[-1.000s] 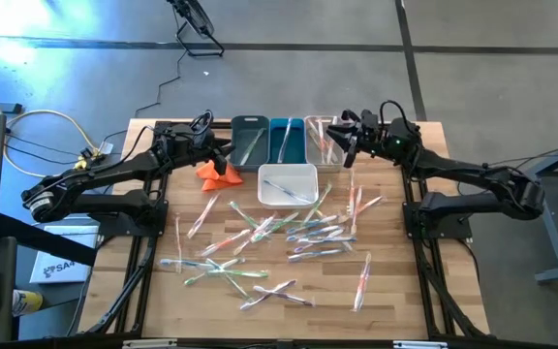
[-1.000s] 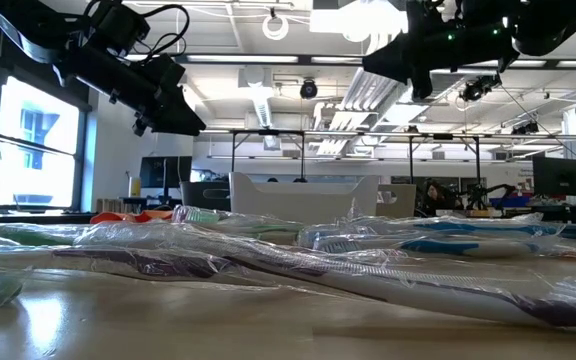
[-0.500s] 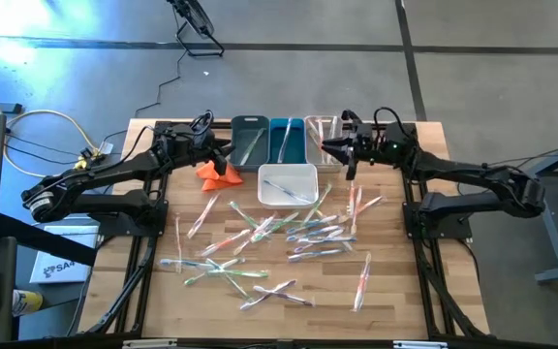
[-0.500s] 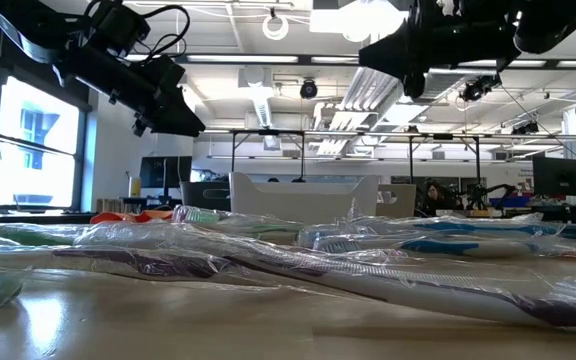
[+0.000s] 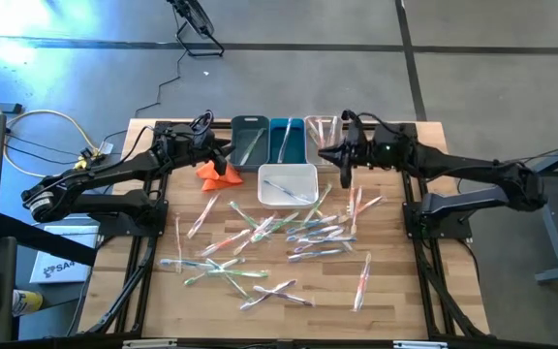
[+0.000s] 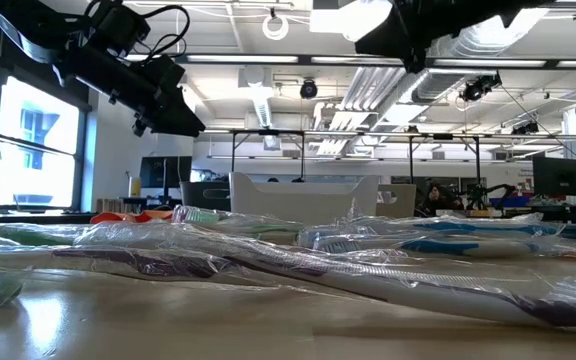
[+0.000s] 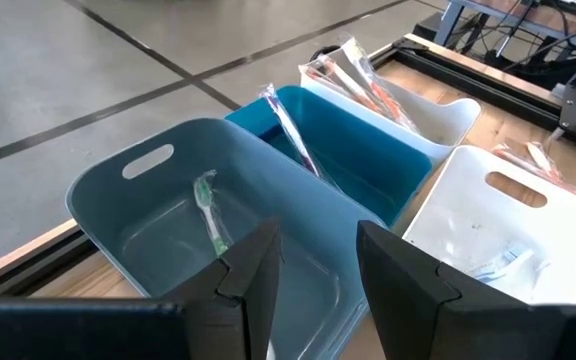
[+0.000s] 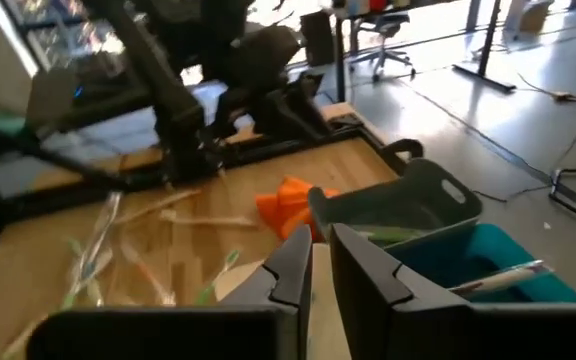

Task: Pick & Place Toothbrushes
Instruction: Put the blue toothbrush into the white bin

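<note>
Many wrapped toothbrushes (image 5: 269, 237) lie scattered on the wooden table (image 5: 395, 291). At the far side stand a grey bin (image 5: 250, 141) holding a green toothbrush (image 7: 208, 215), a teal bin (image 5: 286, 141) holding one toothbrush (image 7: 293, 130), and a clear bin (image 5: 318, 131) with orange ones (image 7: 353, 75). A white bin (image 5: 288, 184) in front holds a blue one. My left gripper (image 7: 313, 270) hovers open beside the grey bin. My right gripper (image 8: 320, 262) hangs in the air by the clear bin's near end, its fingers only narrowly apart and nothing between them.
An orange folded cloth (image 5: 216, 172) lies left of the white bin, under my left arm. Black rails (image 5: 424, 262) run along both sides of the table. The near part of the table (image 5: 308, 320) has many toothbrushes on it.
My right gripper has swung from above the clear bin toward the table's near edge and a little toward its left. It has tipped up from slanting down toward level. My left arm has kept still.
</note>
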Robot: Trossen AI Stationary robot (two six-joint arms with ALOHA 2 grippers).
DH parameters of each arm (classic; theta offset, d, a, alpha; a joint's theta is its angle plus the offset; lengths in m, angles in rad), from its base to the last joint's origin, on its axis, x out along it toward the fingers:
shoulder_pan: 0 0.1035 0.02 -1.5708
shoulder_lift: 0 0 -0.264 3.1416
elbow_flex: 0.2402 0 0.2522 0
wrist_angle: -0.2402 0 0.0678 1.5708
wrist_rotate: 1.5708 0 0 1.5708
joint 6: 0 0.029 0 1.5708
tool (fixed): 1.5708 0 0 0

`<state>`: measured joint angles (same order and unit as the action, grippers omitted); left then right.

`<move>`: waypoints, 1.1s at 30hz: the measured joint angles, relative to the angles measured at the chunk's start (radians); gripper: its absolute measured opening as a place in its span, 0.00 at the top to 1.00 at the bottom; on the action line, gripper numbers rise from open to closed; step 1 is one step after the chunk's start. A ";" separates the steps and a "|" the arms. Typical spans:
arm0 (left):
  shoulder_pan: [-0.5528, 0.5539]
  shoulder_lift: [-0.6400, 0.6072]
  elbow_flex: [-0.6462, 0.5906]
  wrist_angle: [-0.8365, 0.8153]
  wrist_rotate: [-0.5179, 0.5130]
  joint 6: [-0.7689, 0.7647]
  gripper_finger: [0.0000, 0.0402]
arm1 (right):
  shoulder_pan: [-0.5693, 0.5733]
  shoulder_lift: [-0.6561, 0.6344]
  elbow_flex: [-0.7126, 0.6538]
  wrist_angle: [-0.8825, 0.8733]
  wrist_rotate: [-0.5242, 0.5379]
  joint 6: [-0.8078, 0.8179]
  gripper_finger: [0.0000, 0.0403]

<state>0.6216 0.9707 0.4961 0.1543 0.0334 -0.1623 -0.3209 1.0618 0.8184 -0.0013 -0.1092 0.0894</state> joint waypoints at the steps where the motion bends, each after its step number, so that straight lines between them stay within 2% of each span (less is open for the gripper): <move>1: 0.000 0.000 0.000 0.000 0.000 0.000 0.67 | 0.010 0.000 0.000 -0.010 0.001 -0.020 0.93; 4: 0.000 0.000 0.000 0.000 0.000 0.000 0.67 | 0.031 0.000 0.000 -0.075 0.003 -0.066 0.93; 13: 0.000 0.000 0.000 0.001 0.000 0.000 0.67 | 0.046 0.042 -0.001 -0.391 0.003 -0.018 0.93; 18: 0.000 0.000 0.000 0.001 0.000 0.000 0.67 | 0.046 0.077 -0.001 -0.399 -0.002 0.067 0.93; 23: 0.000 0.000 0.000 0.001 0.000 0.000 0.67 | 0.047 0.122 -0.001 -0.400 -0.072 0.038 0.93; 33: 0.000 0.000 0.000 0.001 0.000 0.000 0.67 | 0.088 0.198 -0.001 -0.412 -0.076 0.012 0.93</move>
<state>0.6216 0.9707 0.4961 0.1551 0.0330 -0.1623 -0.2329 1.2603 0.8173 -0.4132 -0.1856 0.1011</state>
